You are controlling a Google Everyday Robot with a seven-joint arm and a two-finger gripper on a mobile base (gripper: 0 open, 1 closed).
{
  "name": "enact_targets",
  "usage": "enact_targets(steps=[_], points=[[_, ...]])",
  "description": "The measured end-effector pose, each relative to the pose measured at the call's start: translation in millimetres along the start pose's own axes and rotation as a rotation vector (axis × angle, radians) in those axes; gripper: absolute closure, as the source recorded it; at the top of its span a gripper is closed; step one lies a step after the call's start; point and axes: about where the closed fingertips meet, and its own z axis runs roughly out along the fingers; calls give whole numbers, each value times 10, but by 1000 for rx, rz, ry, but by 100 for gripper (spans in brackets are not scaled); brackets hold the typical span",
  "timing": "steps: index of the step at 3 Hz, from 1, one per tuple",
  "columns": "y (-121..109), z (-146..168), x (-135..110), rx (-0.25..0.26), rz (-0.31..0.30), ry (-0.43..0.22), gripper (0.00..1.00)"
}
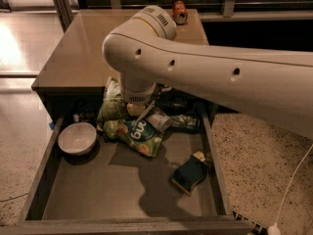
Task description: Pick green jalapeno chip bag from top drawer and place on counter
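Note:
The top drawer point(122, 195) stands pulled open below the counter point(78, 58). The green jalapeno chip bag point(111, 104), crinkled and olive-green, stands raised at the drawer's back left, its top overlapping the counter's front edge. My gripper point(143, 110) hangs under the big white wrist, right beside the bag and shut on its right side; the wrist hides most of it. A brighter green bag with white letters point(134, 133) lies on the drawer floor just below the gripper.
A white bowl point(77, 138) sits in the drawer's left part. A dark sponge-like block point(190, 173) lies at the right. A dark wrapper point(183, 122) lies at the back right. A can point(179, 12) stands on the counter's far edge. My arm crosses the counter's right side.

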Motion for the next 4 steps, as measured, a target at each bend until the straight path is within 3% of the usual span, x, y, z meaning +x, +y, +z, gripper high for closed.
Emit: enact_targets(steps=[3,4], points=[[-324,-498,543,114,132,88,100],[-425,-521,536,125,141,84,100]])
